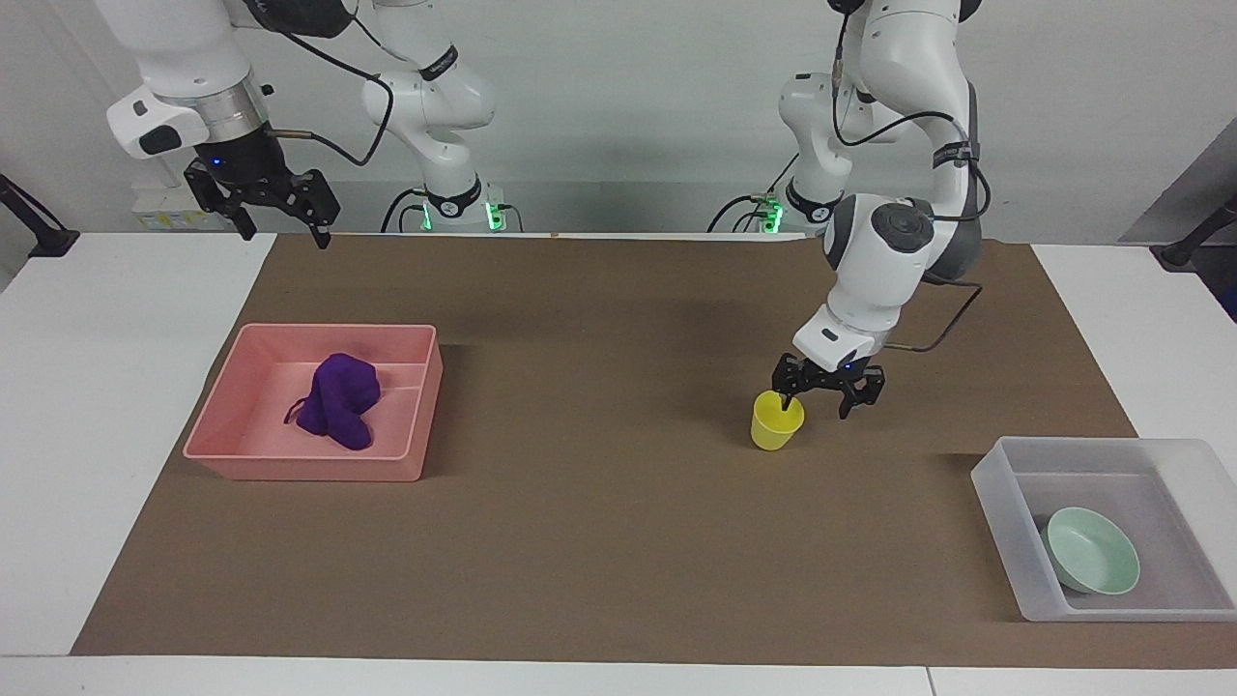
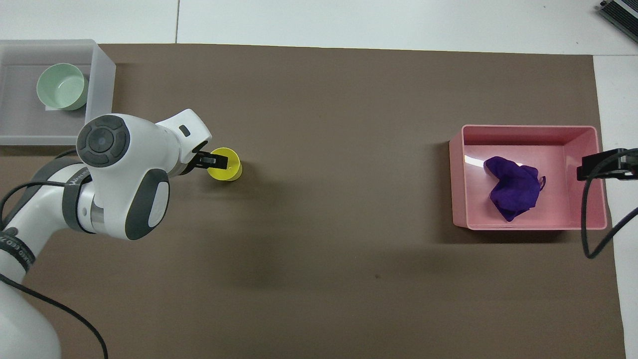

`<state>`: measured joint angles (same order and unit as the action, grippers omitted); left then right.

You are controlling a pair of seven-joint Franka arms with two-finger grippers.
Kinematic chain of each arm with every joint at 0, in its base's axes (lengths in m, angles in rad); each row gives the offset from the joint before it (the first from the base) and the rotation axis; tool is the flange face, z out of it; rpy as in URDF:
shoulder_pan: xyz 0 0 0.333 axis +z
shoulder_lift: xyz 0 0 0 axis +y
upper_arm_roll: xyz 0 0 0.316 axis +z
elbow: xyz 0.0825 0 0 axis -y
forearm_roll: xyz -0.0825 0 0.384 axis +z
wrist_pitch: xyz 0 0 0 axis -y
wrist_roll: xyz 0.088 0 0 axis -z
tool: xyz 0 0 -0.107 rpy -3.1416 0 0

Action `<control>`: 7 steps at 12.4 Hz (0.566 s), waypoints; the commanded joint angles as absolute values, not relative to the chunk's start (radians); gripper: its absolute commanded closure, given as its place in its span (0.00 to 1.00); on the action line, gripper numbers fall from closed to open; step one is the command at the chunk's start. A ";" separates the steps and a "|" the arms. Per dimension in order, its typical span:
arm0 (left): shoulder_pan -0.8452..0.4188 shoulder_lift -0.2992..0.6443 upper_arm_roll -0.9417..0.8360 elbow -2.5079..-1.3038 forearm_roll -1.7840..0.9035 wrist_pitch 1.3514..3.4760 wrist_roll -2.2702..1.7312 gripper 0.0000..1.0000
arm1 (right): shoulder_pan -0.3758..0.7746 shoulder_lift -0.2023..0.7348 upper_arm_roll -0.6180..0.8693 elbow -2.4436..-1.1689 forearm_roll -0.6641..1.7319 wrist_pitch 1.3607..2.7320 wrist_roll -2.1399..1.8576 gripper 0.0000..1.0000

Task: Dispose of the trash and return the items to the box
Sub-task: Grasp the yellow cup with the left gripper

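My left gripper (image 1: 819, 394) is down at the cup (image 1: 776, 421), jaws spread; one finger (image 2: 219, 160) dips inside the rim, the other sits outside it on the side toward the box (image 1: 1005, 503); fingers straddle the cup wall, not pinched on it as far as I can see; cup stands upright on the brown mat (image 1: 599, 541), mid-table, toward my left arm's end.

My right gripper (image 1: 275, 203) waits in the air, jaws wide, holding nothing; in the facing view it hangs over the mat's edge at the robots' end; in the overhead view only its tip (image 2: 600, 167) shows, at the pink tray's (image 1: 227, 425) rim.

Rag (image 1: 336, 399) lies lumpy in the pink tray, on its floor, roughly central; tray sits on the mat toward my right arm's end, well apart from the cup.

Bowl (image 1: 1093, 550) sits in the box, upright, in the part farther from the robots; a white label (image 2: 50, 107) peeks out from under it in the overhead view; box is at my left arm's end, farther from the robots than the cup, straddling the mat's corner.
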<state>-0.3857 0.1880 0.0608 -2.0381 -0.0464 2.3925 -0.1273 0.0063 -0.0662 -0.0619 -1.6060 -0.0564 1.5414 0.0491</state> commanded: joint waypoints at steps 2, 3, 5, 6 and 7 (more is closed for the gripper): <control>-0.426 0.195 0.077 -2.079 -0.040 2.474 -0.210 1.00 | 0.000 -0.090 -0.058 -1.647 -0.043 1.528 0.029 0.00; -0.420 0.196 0.077 -2.071 -0.040 2.476 -0.206 1.00 | 0.002 -0.095 -0.058 -1.657 -0.043 1.531 0.038 0.00; -0.401 0.196 0.078 -2.056 -0.040 2.467 -0.195 1.00 | 0.024 -0.101 -0.054 -1.670 -0.041 1.554 0.052 0.00; -0.384 0.195 0.078 -2.036 -0.040 2.453 -0.177 1.00 | 0.029 -0.103 -0.054 -1.677 -0.041 1.555 0.061 0.00; -0.356 0.190 0.078 -2.019 -0.038 2.442 -0.163 1.00 | 0.031 -0.112 -0.054 -1.690 -0.043 1.558 0.069 0.00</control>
<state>-0.3958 0.2015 0.0792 -2.0461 -0.0464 2.4587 -0.1880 0.0287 -0.0728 -0.0591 -1.6370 -0.0531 1.5349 0.0522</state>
